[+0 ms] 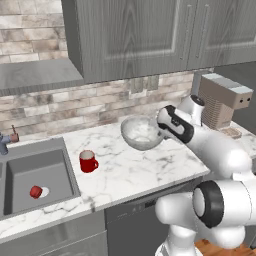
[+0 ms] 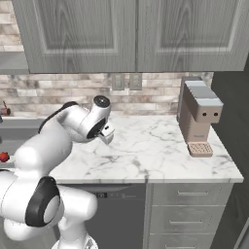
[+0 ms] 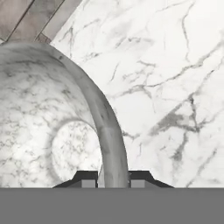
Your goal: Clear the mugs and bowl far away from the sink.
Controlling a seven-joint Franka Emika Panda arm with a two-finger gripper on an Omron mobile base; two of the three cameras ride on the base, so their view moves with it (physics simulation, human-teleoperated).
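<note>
- Claw [image 3: 113, 183] clamped on one edge of the bowl [image 1: 141, 132], lifted and tilted above the counter [image 1: 135, 170].
- Such a thin rim pinch may slip, dropping the bowl.

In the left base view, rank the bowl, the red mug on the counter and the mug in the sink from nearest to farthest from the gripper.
1. The bowl: its rim sits between the fingers of the gripper, lifted above the counter.
2. The bright red mug: on the counter, between bowl and sink.
3. The mug in the basin: lying in the sink, farthest to the left.
</note>
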